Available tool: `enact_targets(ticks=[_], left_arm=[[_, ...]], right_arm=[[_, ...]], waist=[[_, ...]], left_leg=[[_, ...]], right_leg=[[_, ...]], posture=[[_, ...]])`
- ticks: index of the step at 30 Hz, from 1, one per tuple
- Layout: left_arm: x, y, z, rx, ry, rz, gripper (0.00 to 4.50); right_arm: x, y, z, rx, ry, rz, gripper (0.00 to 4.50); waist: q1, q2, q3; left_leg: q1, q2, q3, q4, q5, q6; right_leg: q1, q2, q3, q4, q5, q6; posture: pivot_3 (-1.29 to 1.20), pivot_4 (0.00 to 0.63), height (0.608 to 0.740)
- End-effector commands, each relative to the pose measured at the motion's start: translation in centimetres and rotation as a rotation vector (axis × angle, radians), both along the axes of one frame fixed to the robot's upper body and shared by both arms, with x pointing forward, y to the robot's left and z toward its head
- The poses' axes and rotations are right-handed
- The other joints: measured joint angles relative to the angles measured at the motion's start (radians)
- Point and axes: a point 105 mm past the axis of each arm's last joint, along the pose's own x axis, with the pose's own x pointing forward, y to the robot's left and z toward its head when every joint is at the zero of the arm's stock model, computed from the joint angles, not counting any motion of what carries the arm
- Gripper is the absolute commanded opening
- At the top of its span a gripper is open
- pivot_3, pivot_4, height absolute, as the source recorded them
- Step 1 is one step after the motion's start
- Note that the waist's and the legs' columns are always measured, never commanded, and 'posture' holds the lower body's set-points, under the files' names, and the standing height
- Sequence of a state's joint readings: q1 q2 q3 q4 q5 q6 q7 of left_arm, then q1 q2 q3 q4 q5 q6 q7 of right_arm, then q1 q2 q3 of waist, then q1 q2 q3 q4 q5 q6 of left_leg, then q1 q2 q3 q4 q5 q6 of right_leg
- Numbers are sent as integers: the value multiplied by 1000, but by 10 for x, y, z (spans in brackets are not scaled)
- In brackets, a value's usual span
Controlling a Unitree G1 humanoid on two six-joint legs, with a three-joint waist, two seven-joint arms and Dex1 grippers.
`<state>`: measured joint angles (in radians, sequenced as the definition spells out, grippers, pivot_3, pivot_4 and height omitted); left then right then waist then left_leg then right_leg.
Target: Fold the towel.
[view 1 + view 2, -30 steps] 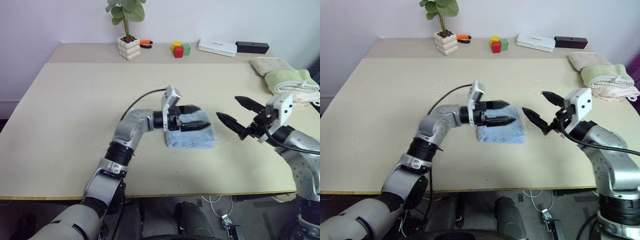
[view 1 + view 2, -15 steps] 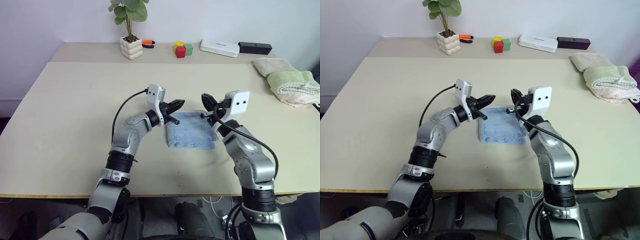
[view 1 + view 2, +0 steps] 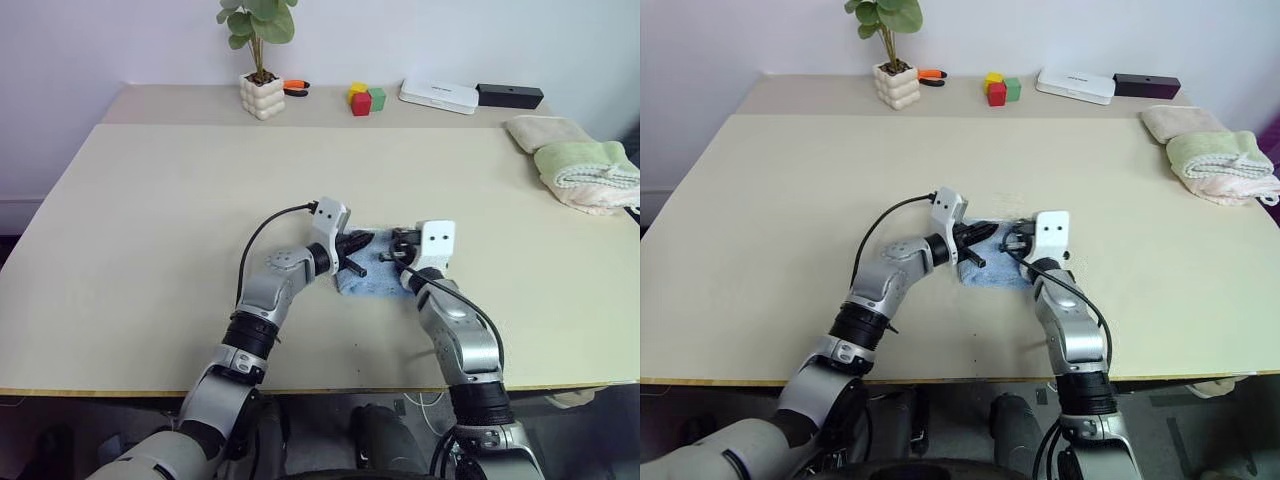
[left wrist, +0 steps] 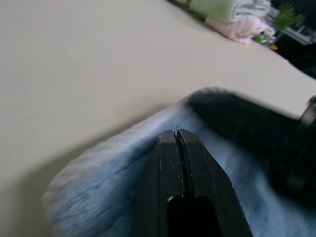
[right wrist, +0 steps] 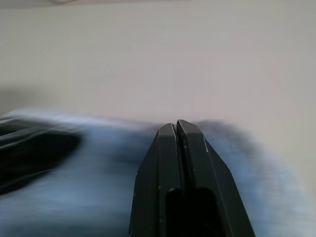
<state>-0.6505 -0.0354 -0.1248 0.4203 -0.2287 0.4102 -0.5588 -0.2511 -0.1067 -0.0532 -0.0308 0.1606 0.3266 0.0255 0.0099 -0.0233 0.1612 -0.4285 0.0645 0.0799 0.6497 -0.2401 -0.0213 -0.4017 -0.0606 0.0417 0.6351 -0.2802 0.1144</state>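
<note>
Terry cloth in light blue, the towel (image 3: 378,275) lies as a small folded bundle near the middle of the table (image 3: 150,200), with both of the robot's arms lowered onto it. The left gripper (image 3: 358,248) rests over the bundle's left side and the right gripper (image 3: 398,251) over its right, each with its black fingers pressed together and nothing visibly between them in the wrist views. The fold appears largely made, and this looks like the pressing-flat or finishing step; the next move would call for lifting both arms clear without dragging the cloth open. A second ago both pairs of fingers stood wide apart above the table, the right arm well off to the right; since then they have shut and come down onto the towel.
</note>
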Motion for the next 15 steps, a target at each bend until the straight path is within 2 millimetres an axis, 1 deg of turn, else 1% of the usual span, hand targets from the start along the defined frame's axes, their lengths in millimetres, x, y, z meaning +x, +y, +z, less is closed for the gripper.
enact_targets(ticks=[1,5,7,9,11,12,14,15], left_arm=[[5,5,2,11,-26,34,0],[6,8,-1,28,-34,36,0],[7,9,0,21,-38,41,0],[7,9,8,-22,-39,36,0],[4,8,23,-114,-32,2,0],[1,8,34,-164,-54,-29,245],[-5,9,56,-207,-124,-80,786],[-7,12,64,-211,-169,-101,1289]], right_arm=[[-4,-22,-5,-10,10,-82,33],[-6,-21,-4,2,11,-80,33],[-6,-24,-3,-11,13,-91,33],[-6,-28,-1,-4,8,-95,33],[-5,-24,6,47,-20,-51,33],[-5,-23,10,66,-31,-39,262],[-2,-14,26,98,-75,25,853],[-1,-15,36,112,-95,34,1320]], waist=[[-1,0,0],[-4,0,0],[-4,0,0],[-4,0,0],[-5,0,0],[-6,0,0],[-8,0,0],[-10,1,0]], left_leg=[[0,0,0,0,0,0],[0,0,0,0,0,0],[1,0,0,0,0,0],[1,0,0,0,0,0],[1,0,0,0,0,0],[1,0,0,0,0,0],[0,0,0,0,0,0],[0,0,0,-1,0,0]], right_leg=[[0,0,0,0,0,0],[0,0,0,0,0,0],[0,0,0,0,0,0],[0,0,0,0,0,0],[0,0,0,0,0,0],[0,0,0,0,0,0],[0,0,0,0,0,0],[0,0,0,0,0,0]], posture=[[0,150,735],[0,150,735],[0,150,735],[0,150,735],[0,150,735],[0,150,735],[0,150,735],[0,150,735]])
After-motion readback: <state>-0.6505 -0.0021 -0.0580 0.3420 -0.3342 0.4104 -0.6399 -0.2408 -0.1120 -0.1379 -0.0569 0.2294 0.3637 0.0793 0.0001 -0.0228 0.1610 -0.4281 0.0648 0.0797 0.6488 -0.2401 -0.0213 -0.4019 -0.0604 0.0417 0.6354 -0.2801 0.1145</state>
